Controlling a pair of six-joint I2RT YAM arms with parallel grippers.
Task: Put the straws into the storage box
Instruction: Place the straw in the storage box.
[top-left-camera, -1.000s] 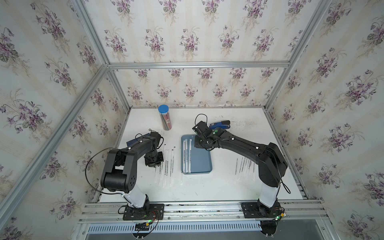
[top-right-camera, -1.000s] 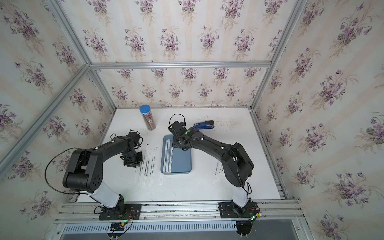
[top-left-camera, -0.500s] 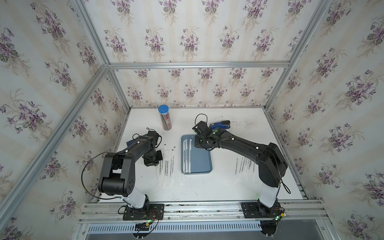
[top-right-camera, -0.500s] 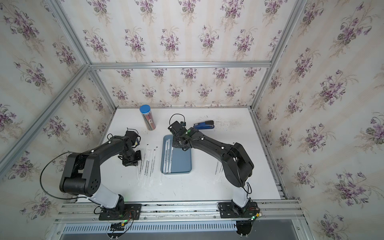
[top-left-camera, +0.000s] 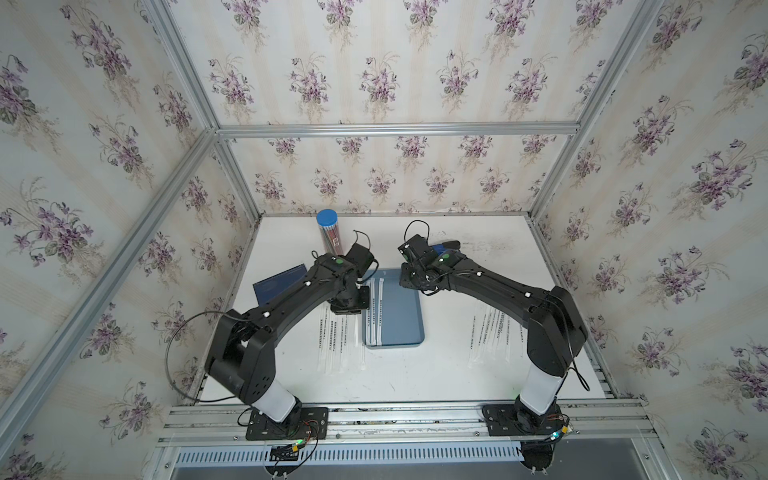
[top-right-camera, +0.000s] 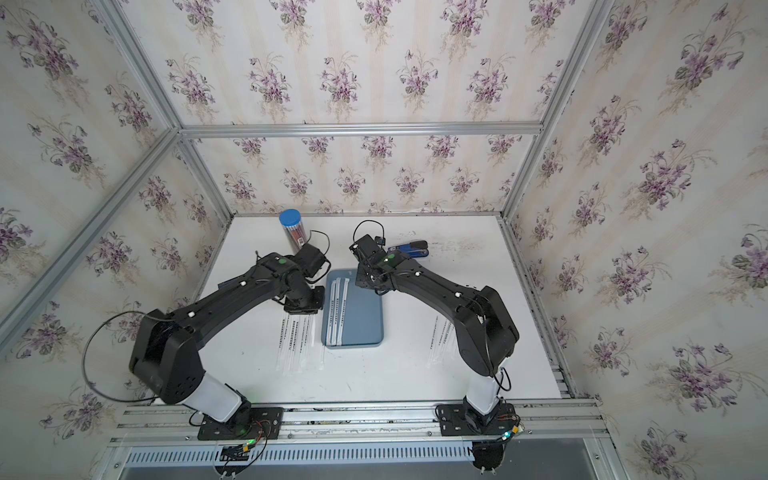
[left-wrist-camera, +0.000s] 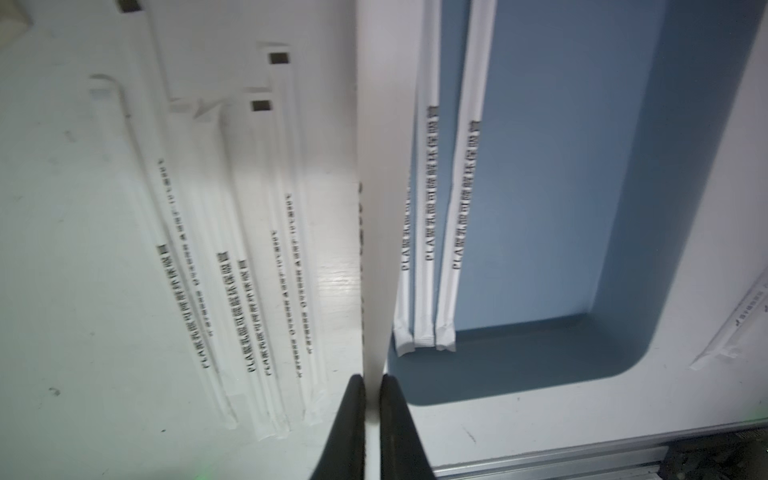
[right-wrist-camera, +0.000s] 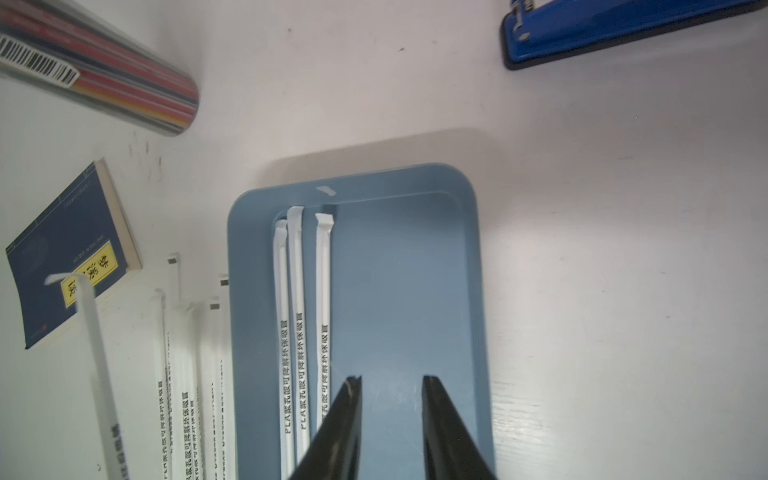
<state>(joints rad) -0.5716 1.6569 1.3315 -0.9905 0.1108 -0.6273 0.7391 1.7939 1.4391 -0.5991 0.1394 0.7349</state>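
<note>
In a top view the left tool (top-left-camera: 348, 303) has shifted from over the loose straws (top-left-camera: 332, 338) to just beside the box (top-left-camera: 401, 320). The right tool (top-left-camera: 409, 282) has moved slightly and hovers at the box's far end, with more straws (top-left-camera: 490, 330) on the bench (top-left-camera: 415, 374) by its arm. Left wrist: the jaws have just pinched shut on one straw (left-wrist-camera: 376, 199), which is lifted over the box edge beside three straws (left-wrist-camera: 428, 199) already inside. Right wrist: that tool is part open and empty. The pick looks made; what remains is to line the straw up over the box floor and release
</note>
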